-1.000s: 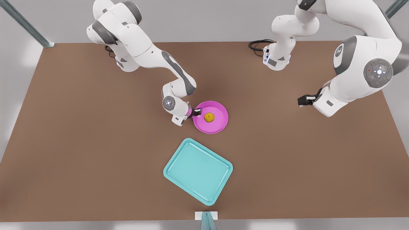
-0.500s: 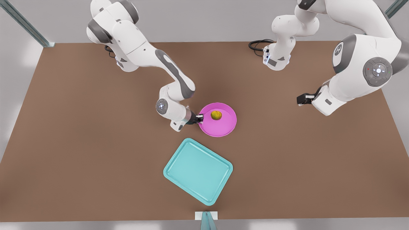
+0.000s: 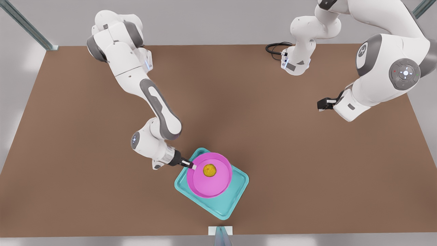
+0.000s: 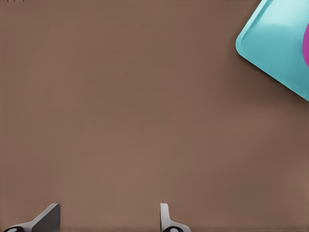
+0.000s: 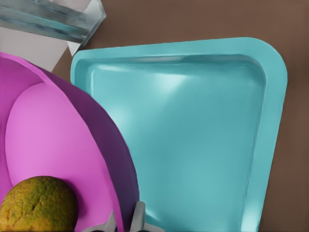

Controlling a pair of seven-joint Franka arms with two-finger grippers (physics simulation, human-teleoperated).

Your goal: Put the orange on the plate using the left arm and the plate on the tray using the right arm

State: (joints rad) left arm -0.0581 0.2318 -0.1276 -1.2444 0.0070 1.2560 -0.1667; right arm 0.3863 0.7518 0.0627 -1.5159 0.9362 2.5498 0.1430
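The pink plate (image 3: 205,193) hangs over the teal tray (image 3: 236,198), covering its back half; I cannot tell whether they touch. The orange (image 3: 209,169) lies in the plate near the middle. My right gripper (image 3: 193,166), on the arm at the front view's left, is shut on the plate's rim. In the right wrist view the plate (image 5: 48,130) and orange (image 5: 38,203) sit close to the right gripper (image 5: 126,221), above the tray (image 5: 193,145). My left gripper (image 3: 322,104) waits open above the table at the front view's right; its fingertips (image 4: 48,216) stand apart over bare table, and a corner of the tray (image 4: 280,43) lies farther off.
A black cable (image 3: 275,48) lies at the table's back edge by the arm base. A glassy post on a white foot (image 3: 221,235) stands at the front edge just beyond the tray. Metal frame bars (image 3: 27,25) rise at the back corners.
The right arm carried the plate and the orange from mid-table toward the front edge, over the tray. The orange shifted in the plate. The left arm hardly moved.
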